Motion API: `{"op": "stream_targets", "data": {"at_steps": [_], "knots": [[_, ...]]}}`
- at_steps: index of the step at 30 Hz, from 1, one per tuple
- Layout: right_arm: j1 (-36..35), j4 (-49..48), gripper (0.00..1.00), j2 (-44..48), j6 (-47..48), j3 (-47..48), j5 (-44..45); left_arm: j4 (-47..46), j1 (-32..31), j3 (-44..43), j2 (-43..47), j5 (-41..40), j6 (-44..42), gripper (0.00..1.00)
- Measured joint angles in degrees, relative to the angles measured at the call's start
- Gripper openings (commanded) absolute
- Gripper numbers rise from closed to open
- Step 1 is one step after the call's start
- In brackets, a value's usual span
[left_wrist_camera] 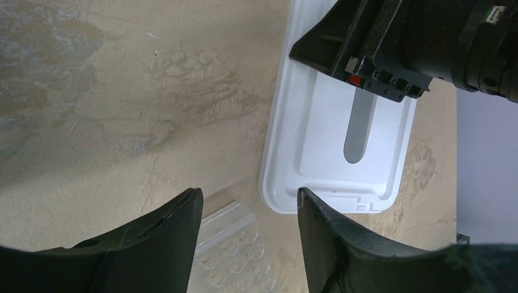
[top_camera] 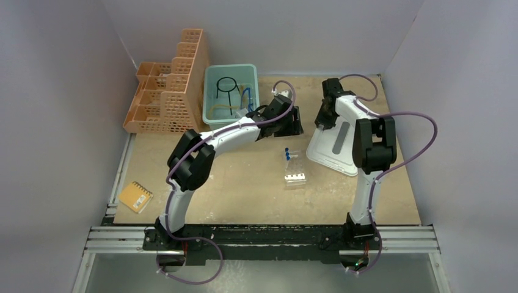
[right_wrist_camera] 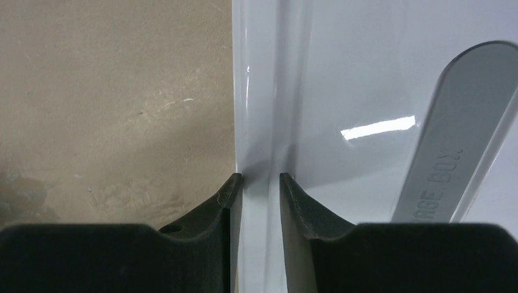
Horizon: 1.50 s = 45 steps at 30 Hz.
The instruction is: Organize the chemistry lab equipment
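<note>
A clear tube rack [top_camera: 295, 177] lies mid-table with blue-capped clear tubes [top_camera: 287, 155] just behind it. The rack also shows in the left wrist view [left_wrist_camera: 229, 247], below my fingers. A teal bin [top_camera: 209, 91] holds the black wire ring with stem [top_camera: 226, 85], the amber hose [top_camera: 221, 110] and a blue item. My left gripper [top_camera: 297, 122] [left_wrist_camera: 250, 192] is open and empty, hovering right of the bin. My right gripper [top_camera: 320, 121] [right_wrist_camera: 256, 177] is part open around the left rim of a white storage-box lid [top_camera: 336, 146] [right_wrist_camera: 366, 73] [left_wrist_camera: 317, 152].
An orange lattice basket rack [top_camera: 168, 91] stands at the back left. A small orange notepad [top_camera: 135, 196] lies at the near left edge. Grey walls enclose the table on three sides. The lid has a grey handle strip [right_wrist_camera: 452, 152].
</note>
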<state>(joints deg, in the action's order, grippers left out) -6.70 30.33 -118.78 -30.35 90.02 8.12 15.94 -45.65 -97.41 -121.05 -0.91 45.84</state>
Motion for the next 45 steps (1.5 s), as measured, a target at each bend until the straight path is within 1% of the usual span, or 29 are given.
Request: {"op": "stream_targets", "data": {"at_steps": [4, 6, 7, 8, 10, 11, 17, 20, 26, 30, 33, 36, 41, 44, 45], "knots": [[-0.04, 1.31, 0.31, -1.49, -0.02, 1.84, 1.51, 0.11, 0.04, -0.24, 0.0, 0.02, 0.0, 0.59], [-0.07, 1.77, 0.29, -2.43, -0.09, 2.78, 1.53, 0.11, 0.15, -0.59, 0.0, 0.07, 0.0, 0.62], [-0.07, 2.1, 0.27, -2.95, -0.07, 3.52, 1.62, 0.09, 0.15, -0.72, 0.0, 0.07, 0.0, 0.63], [-0.07, 2.54, 0.22, -3.54, 0.0, 4.26, 1.64, 0.11, 0.17, -0.83, 0.0, 0.11, 0.0, 0.64], [-0.07, 3.52, 0.06, -4.57, -0.07, 5.95, 1.9, 0.09, 0.24, -0.98, 0.0, 0.22, 0.0, 0.66], [-0.07, 3.8, 0.0, -4.7, -0.04, 6.32, 1.9, 0.09, 0.26, -1.05, 0.0, 0.22, 0.0, 0.67], [-0.07, 2.67, 0.0, -4.26, -0.24, 6.01, 1.75, 0.11, 0.33, -1.95, -0.02, 1.97, 0.0, 0.69], [-0.07, 2.54, 0.0, -3.19, -0.22, 4.9, 0.98, 0.0, 0.59, -2.89, -0.5, 4.07, 0.24, 0.69], [0.02, 2.45, 0.0, 3.76, -0.24, 3.19, -2.43, -0.79, 1.14, -5.42, -3.56, 8.87, 2.05, 0.69], [0.26, 1.97, 0.0, 9.11, -0.22, 3.28, -4.68, -1.4, 1.29, -5.66, -5.22, 11.78, 3.32, 0.69], [0.52, 1.79, 0.0, 11.1, -0.26, 3.41, -6.69, -2.58, 1.31, -5.66, -5.79, 14.69, 4.87, 0.69], [0.92, 1.75, 0.0, 11.28, -0.31, 3.41, -9.03, -5.18, 1.31, -5.62, -5.81, 17.25, 6.6, 0.65], [1.79, 1.79, 0.0, 11.23, -0.68, 3.41, -13.35, -10.91, 1.31, -3.72, -5.81, 20.52, 9.05, 0.55], [2.54, 1.51, 0.0, 11.23, -1.16, 3.41, -16.87, -13.42, 1.31, -2.14, -5.81, 21.94, 10.23, 0.42], [2.71, 1.27, 0.0, 11.23, -1.22, 3.41, -17.75, -13.86, 1.31, -1.86, -5.81, 22.21, 10.64, 0.36]]}}
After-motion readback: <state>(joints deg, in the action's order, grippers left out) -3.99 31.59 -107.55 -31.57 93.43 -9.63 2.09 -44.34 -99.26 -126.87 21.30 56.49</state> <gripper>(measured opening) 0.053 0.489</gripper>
